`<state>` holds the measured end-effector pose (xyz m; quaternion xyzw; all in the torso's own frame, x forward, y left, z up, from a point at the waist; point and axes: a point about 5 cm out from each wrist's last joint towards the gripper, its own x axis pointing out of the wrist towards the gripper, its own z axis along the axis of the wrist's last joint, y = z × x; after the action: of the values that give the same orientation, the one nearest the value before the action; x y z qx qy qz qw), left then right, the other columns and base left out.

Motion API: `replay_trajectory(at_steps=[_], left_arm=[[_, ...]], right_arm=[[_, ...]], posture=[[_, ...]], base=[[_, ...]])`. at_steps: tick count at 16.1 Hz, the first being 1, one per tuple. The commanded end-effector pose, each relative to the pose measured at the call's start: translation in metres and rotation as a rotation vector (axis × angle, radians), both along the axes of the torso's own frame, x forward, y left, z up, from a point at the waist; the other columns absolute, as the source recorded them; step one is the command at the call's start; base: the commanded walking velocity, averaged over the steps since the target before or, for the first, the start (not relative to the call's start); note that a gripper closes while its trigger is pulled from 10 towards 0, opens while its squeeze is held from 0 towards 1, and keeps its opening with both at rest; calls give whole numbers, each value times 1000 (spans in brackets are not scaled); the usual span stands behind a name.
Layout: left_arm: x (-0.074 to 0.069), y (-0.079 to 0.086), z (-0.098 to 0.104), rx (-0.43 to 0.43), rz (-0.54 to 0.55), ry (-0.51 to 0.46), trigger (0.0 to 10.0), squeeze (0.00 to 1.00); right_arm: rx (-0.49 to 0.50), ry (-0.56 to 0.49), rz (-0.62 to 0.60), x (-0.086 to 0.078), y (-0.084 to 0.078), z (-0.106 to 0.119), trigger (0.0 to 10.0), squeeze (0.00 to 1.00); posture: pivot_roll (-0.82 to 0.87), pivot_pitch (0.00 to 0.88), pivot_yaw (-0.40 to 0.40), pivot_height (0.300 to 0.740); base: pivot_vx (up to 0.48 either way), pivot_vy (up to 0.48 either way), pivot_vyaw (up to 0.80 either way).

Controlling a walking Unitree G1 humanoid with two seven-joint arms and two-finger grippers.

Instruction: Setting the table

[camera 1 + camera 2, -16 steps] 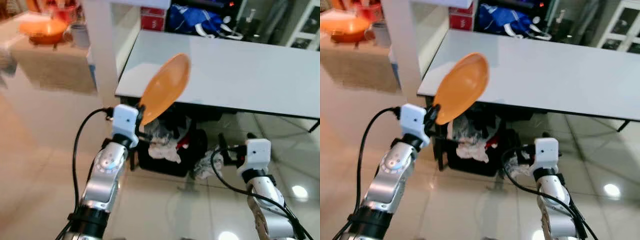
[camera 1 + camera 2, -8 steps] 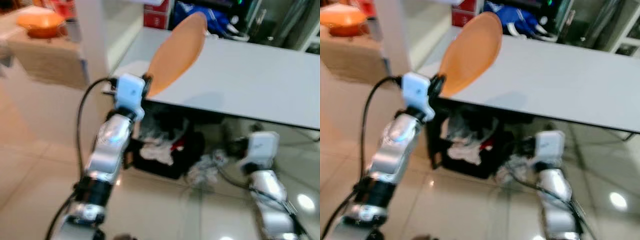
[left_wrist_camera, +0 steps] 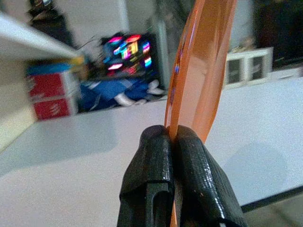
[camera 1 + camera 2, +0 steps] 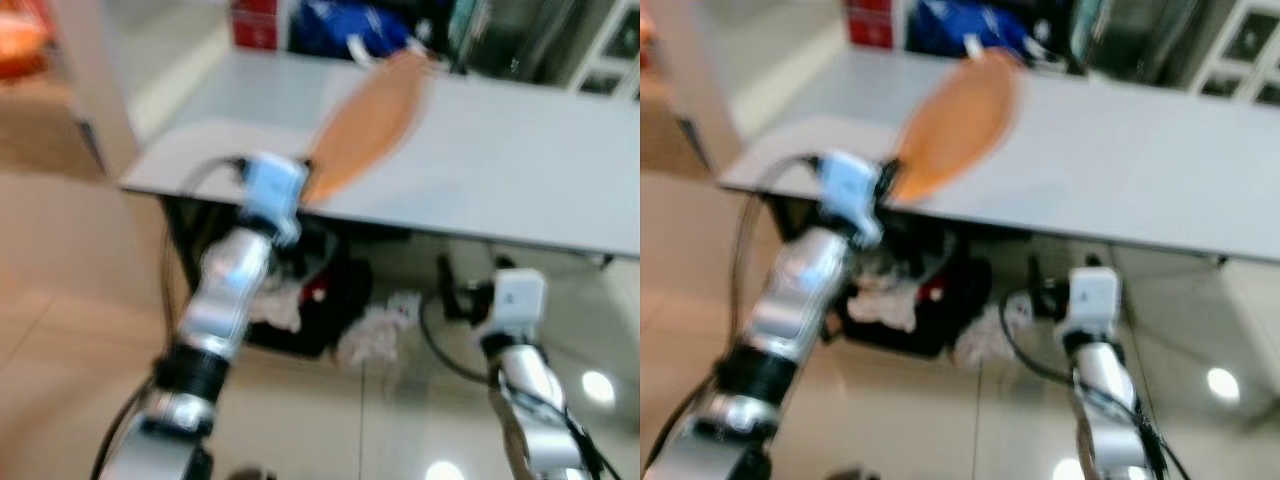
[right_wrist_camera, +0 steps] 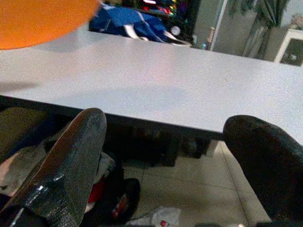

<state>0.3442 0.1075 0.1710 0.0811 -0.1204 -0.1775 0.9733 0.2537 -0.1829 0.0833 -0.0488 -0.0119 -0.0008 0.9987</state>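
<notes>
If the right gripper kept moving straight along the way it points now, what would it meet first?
Probably the near edge of the white table: the right gripper points at it from slightly below, fingers open, though depth is unclear.

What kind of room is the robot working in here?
Probably a lived-in home: a long white table on a glossy tiled floor, a dark basket of clothes beneath it, and a blue bag behind.

Both eye views are motion-blurred throughout: arms, orange plate (image 4: 365, 128) and bench (image 4: 520, 170) edges all smeared. Lighting is bright, even indoor. Ceiling lights throw glare spots on the glossy floor (image 4: 70, 330), lower right. Deep shade under the bench. Left wrist view is sharp on the fingers (image 3: 147, 184), background soft, plate glowing translucent. Right wrist view: near fingers (image 5: 71, 165) out of focus, bench top evenly lit with faint shadow.
</notes>
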Motion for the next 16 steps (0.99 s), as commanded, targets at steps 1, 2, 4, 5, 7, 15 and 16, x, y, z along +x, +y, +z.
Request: replay_trajectory(at_steps=[1, 2, 4, 5, 7, 15, 16], left_arm=[[1, -12, 6, 2, -36, -32, 0, 0], [2, -9, 3, 9, -29, -21, 0, 0], [3, -4, -3, 5, -16, 3, 0, 0], [3, -2, -6, 1, -15, 14, 0, 0], [4, 2, -9, 2, -7, 22, 0, 0], [5, 3, -5, -34, -34, 1, 0, 0], [5, 1, -4, -31, -44, 0, 0, 0]], right_arm=[[-28, 3, -32, -2, -11, 0, 10000, 0], [-27, 3, -32, -2, -11, 0, 10000, 0], [-25, 6, -26, -3, -10, -2, 10000, 0], [-24, 9, -20, -3, -9, -3, 10000, 0], [-24, 15, -11, -5, -7, -5, 10000, 0], [-26, 25, -22, -6, -7, -9, 10000, 0], [-27, 25, -24, -6, -8, -9, 10000, 0]], posture=[[17, 0, -33, 718], [17, 0, -32, 718], [21, 0, -31, 718], [22, 0, -29, 718], [21, 0, -21, 718], [0, 0, -3, 718], [-1, 0, -3, 718]], base=[[274, -390, 0], [289, -382, 0], [287, -381, 0], [311, -360, 0], [339, -336, 0], [218, -36, 0], [446, 0, 0]])
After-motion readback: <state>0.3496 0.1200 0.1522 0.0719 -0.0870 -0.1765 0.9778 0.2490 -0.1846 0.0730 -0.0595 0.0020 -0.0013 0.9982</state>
